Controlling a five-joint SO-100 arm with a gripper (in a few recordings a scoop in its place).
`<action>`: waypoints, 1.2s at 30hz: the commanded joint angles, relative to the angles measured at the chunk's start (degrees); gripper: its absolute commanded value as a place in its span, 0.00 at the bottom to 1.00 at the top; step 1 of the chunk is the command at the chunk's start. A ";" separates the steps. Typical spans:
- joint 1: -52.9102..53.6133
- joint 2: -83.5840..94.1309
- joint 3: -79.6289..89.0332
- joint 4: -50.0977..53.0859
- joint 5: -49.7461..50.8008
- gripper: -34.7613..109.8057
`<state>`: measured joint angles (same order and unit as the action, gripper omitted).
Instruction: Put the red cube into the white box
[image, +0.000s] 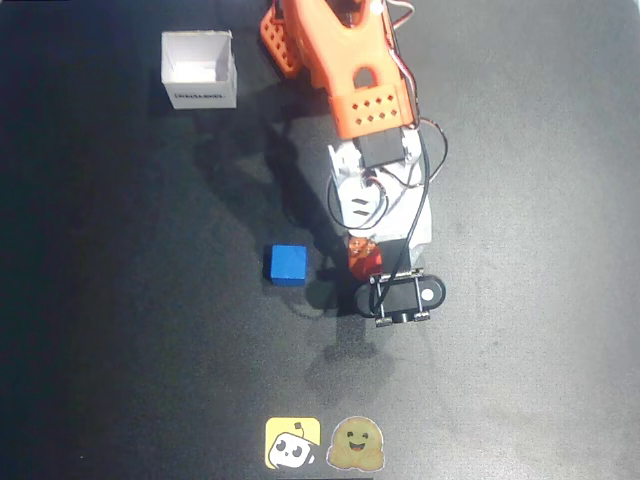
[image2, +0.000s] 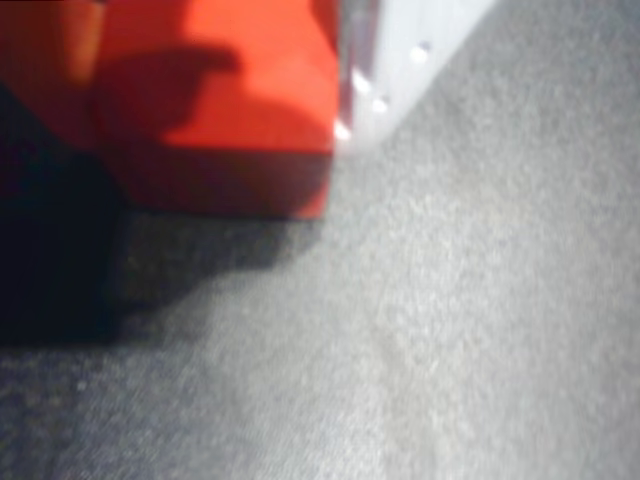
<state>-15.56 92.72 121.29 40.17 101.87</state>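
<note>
Hidden: small matte red cube (image: 364, 258) mostly covered by white-and-orange gripper (image: 366, 262).
Orientation: cube's axis unclear.
Jaws: closed around cube (image2: 215, 110), pale finger (image2: 395, 60) touching it.

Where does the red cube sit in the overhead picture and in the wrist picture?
Overhead view: the red cube sits just right of centre, at the tool, right of the blue cube and far below the white box.
Wrist view: the red cube fills the upper left, close up, with a white tool part against its right side.
Shared landmark: the dark table surface under the cube.
</note>
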 joint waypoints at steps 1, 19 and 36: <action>0.26 -0.09 -1.85 -0.53 0.97 0.24; 20.74 35.07 -8.44 37.97 5.63 0.24; 71.46 40.87 -5.62 55.28 -12.39 0.24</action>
<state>49.92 132.01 115.49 94.92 92.99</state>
